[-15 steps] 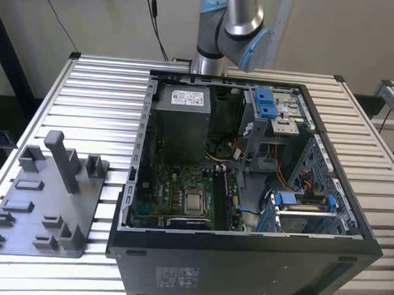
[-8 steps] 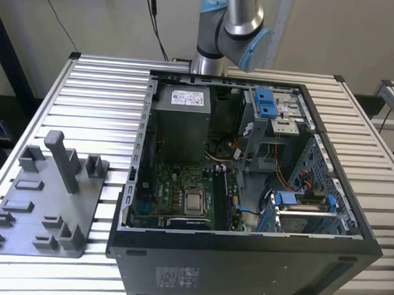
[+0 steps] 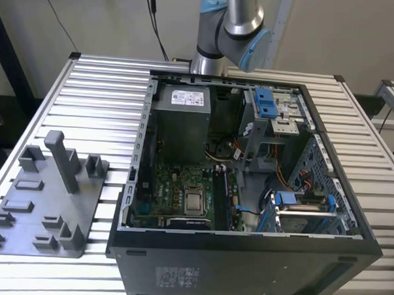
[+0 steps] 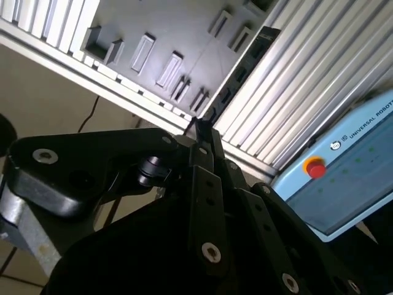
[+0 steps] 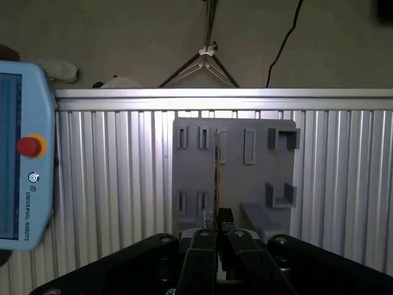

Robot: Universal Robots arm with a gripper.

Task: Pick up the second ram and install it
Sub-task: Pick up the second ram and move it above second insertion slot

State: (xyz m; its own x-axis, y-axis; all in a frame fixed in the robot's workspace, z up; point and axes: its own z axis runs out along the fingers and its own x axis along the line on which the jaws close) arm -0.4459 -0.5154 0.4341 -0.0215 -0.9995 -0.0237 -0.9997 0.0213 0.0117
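Your end effector has its fingers drawn in close on a thin strip seen edge-on. I take that strip to be the second ram. It sticks out from between the fingertips, with the grey fixture tray on the slatted counter lying beyond it. In the second wrist view the fingers meet at a narrow point, so the grip looks closed on the stick rather than empty.

Treat the ram as light, stiff and thin. It won't sag, but it will likely pivot in a two-finger pinch if you knock it, and the chips and contact edge are fragile. Hold it by the flat faces near mid-length and keep the contact edge free.

The open computer case sits to the exterior view's right of the tray, with its motherboard exposed.
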